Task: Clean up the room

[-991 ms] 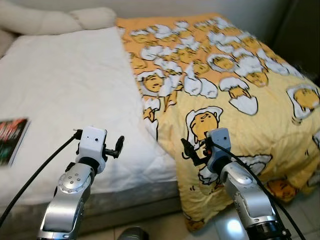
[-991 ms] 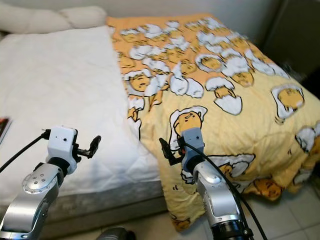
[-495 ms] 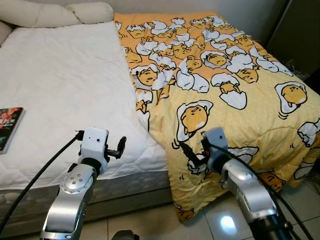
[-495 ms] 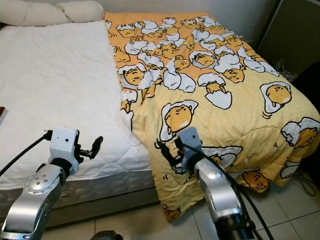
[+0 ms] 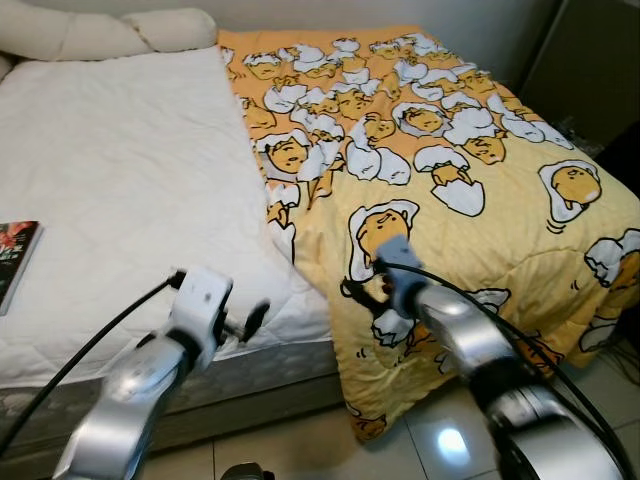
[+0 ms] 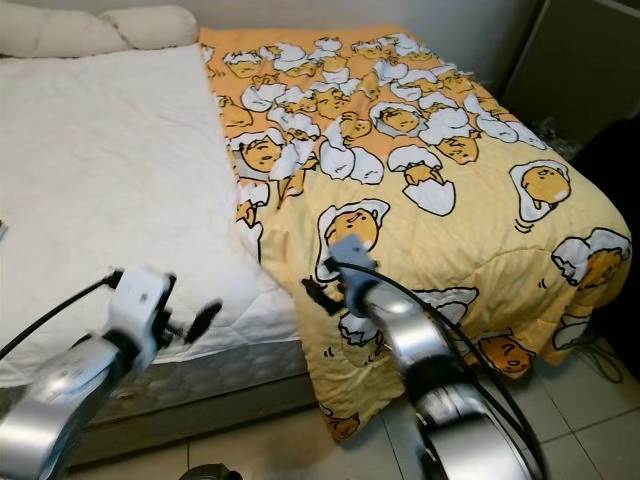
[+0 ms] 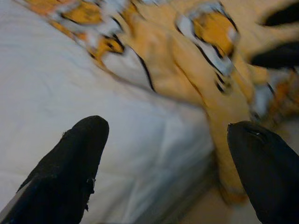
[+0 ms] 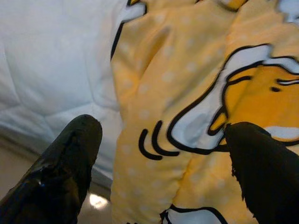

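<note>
A yellow blanket point(image 5: 450, 150) printed with cartoon eggs covers the right half of the bed and hangs over its foot toward the floor. The left half is bare white mattress point(image 5: 120, 170). My left gripper point(image 5: 252, 320) is open, blurred, and hovers over the near edge of the mattress; in the left wrist view its fingers point(image 7: 79, 158) stand wide apart above the white sheet. My right gripper point(image 5: 362, 295) is open just in front of the blanket's hanging edge; the right wrist view has the yellow cloth point(image 8: 187, 93) between its spread fingers point(image 8: 70, 158), and nothing is gripped.
A book point(image 5: 15, 262) lies on the mattress at the far left. Pillows point(image 5: 100, 30) sit at the head of the bed. Tiled floor point(image 5: 300, 440) runs along the foot. Dark furniture point(image 5: 600, 60) stands to the right, with cables point(image 6: 610, 360) on the floor.
The camera has shifted, so the whole bed sits differently in view. Both arms are blurred by motion; the right gripper has come closer to the blanket's hanging edge, and the left has moved at the same height.
</note>
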